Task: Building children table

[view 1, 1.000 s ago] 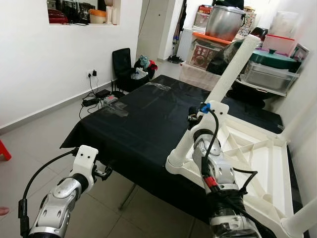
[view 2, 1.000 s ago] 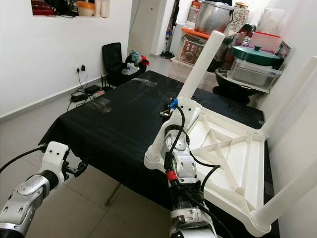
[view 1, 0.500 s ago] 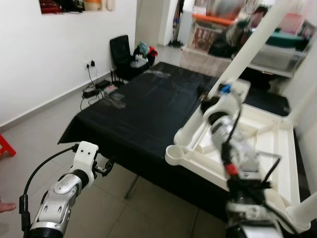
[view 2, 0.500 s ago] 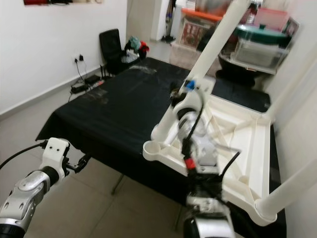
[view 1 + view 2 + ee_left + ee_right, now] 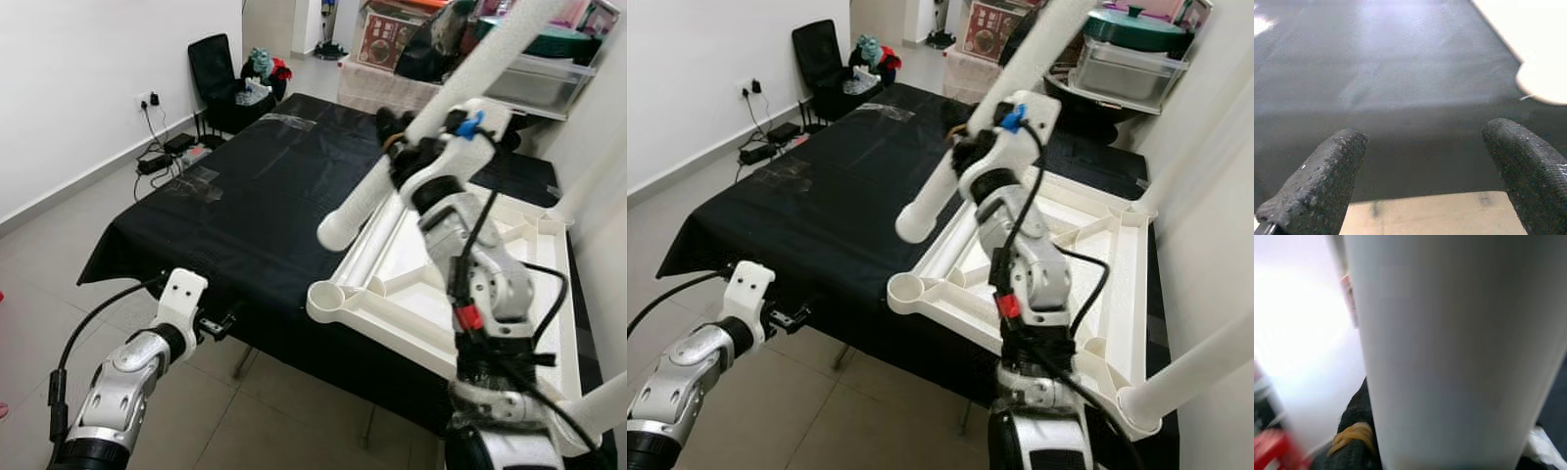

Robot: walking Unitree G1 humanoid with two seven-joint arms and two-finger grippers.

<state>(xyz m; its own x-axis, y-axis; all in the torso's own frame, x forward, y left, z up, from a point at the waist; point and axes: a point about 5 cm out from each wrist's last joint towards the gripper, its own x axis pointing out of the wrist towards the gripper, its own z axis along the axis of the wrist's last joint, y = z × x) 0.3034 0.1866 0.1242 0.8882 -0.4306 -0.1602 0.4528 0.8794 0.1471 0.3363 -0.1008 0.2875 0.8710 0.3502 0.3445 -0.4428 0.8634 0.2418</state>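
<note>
Right tool clamped round white table leg (tilted), above upturned tabletop; left tool open.

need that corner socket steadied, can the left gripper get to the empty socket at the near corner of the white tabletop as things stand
Probably yes: the left gripper is open and empty just in front of the black cloth's edge, and the empty socket sits at that near edge with nothing between.

White leg tilted above upturned tabletop

Silver arms, white wrists, black cables, textured black fingers.
</note>
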